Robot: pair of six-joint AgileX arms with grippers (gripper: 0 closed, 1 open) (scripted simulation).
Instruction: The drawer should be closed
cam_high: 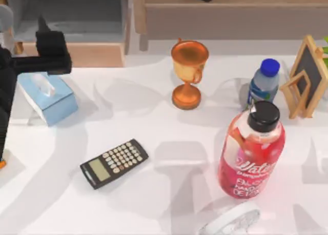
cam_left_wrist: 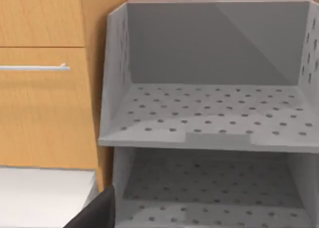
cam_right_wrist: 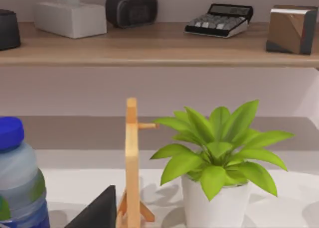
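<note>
Grey perforated drawer (cam_left_wrist: pixel 209 113) faces your left hand (cam_high: pixel 43 27) at the counter's (cam_high: pixel 169 194) far left — grip state unreadable, you can't tell

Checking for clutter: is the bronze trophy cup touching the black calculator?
Apart. The top view shows bare white table between the bronze trophy cup and the black calculator.

a white table (cam_high: pixel 169 194) fills the foreground, crossed by soft grey shadows. behind it at the left stands a grey perforated shelf unit (cam_left_wrist: pixel 209 108) beside a light wooden cabinet (cam_left_wrist: pixel 45 113). a long wooden wall shelf (cam_right_wrist: pixel 159 49) runs along a pale wall (cam_right_wrist: pixel 159 88).
</note>
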